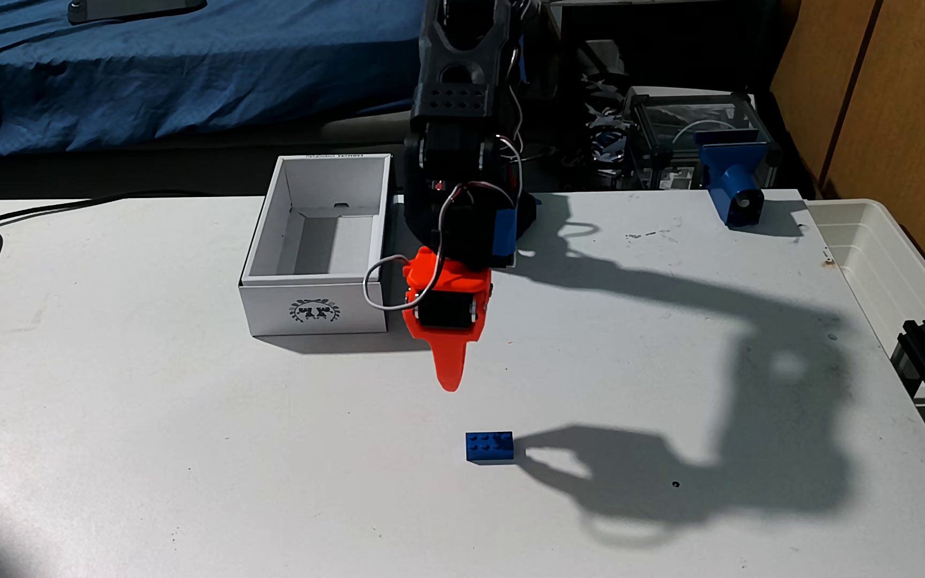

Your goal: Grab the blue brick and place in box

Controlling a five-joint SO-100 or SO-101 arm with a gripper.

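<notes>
Broadly lit by hard sun, a white table (171,444) carries the black arm (460,111), whose long shadow falls to the right in the fixed view. Just left of the arm stands the box (313,308), open-topped, with a dark wreath emblem (313,311) on its near short side; small print on its far rim is too blurred to read. The orange gripper (449,383) hangs above the table with its tips together, holding nothing. Nearer the camera, apart from the gripper, the blue brick (489,446) lies studs-up on the table.
</notes>
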